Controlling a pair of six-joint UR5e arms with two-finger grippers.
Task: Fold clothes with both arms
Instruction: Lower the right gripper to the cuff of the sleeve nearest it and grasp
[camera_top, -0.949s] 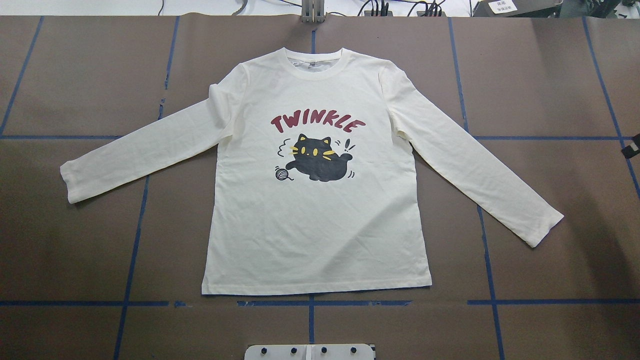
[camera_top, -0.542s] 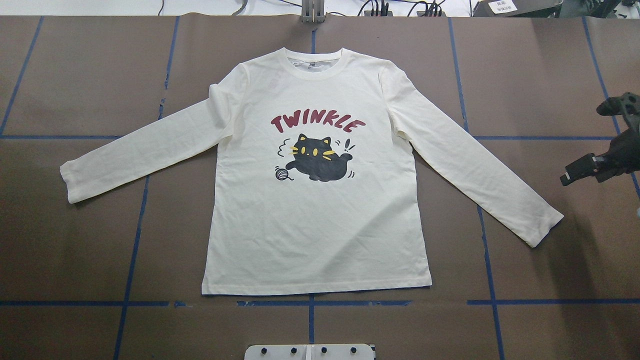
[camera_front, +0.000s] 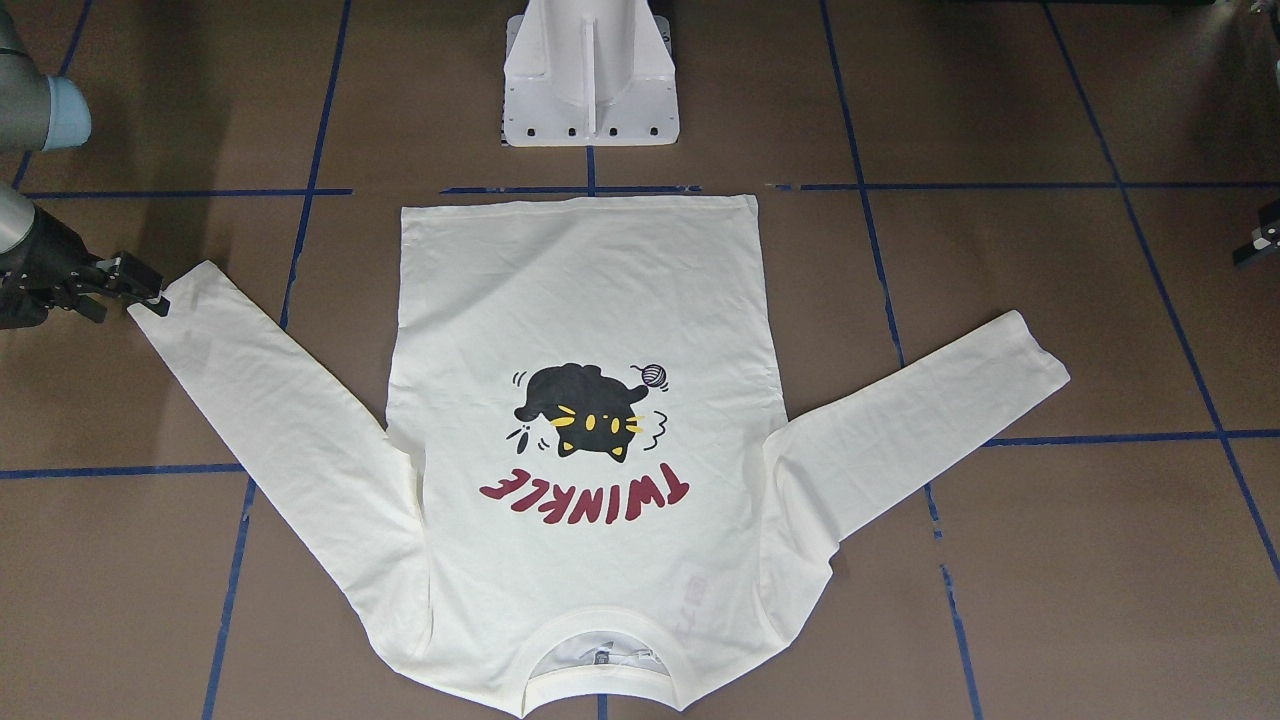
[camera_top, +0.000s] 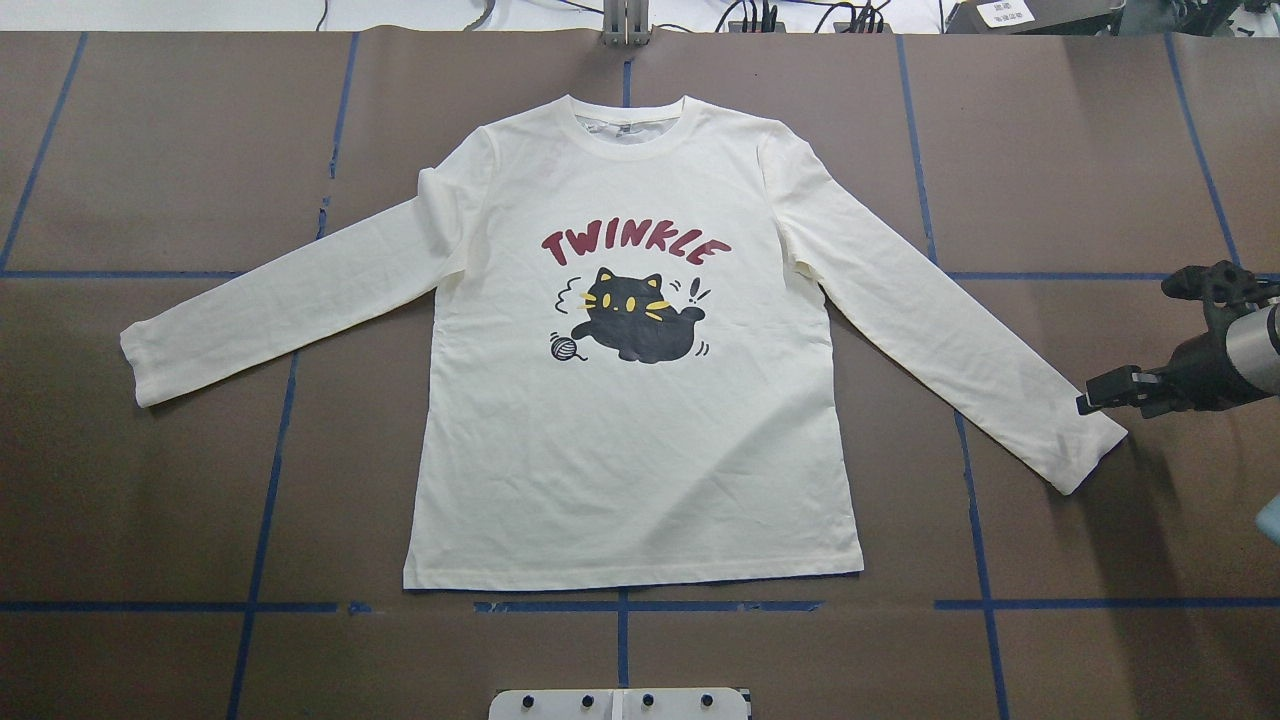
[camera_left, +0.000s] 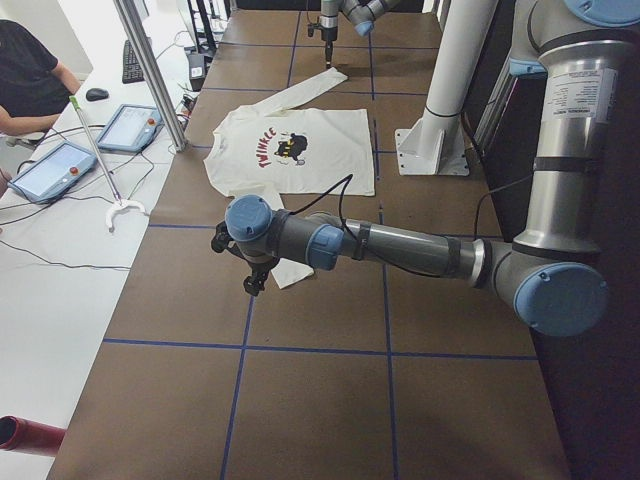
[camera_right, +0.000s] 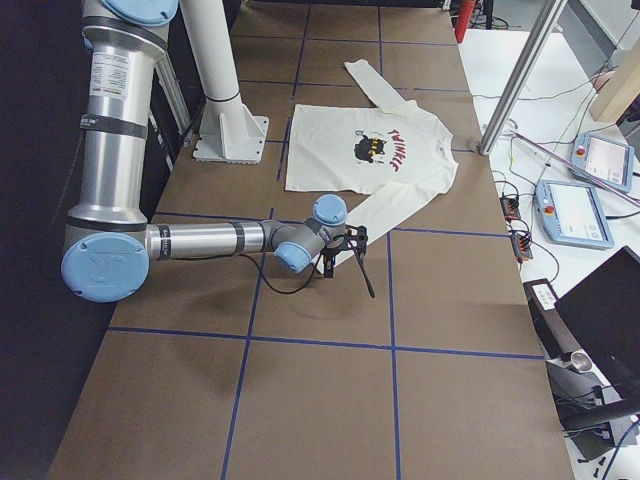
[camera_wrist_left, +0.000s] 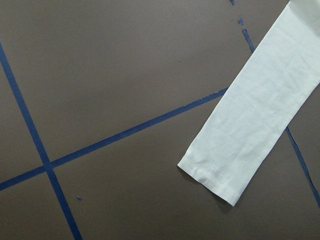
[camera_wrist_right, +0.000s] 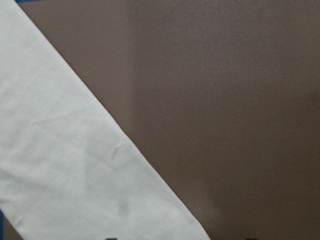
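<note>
Front-facing: the shirt (camera_front: 580, 300) lies flat, print up, in the middle of the table (camera_front: 1000, 600), collar away from the base. The right gripper (camera_front: 145, 288), fingers seemingly apart, is at the right cuff (camera_front: 190, 292). The left gripper (camera_front: 1258, 240) is a sliver at the edge, well apart from the left cuff (camera_front: 1030, 360); I can't tell its state.

Overhead: the right sleeve runs diagonally from the shoulder out to the gripper.

Left wrist: the cuff sits off-centre, lower right.

Right wrist: sleeve directly below.

The right arm looks nearer.
</note>
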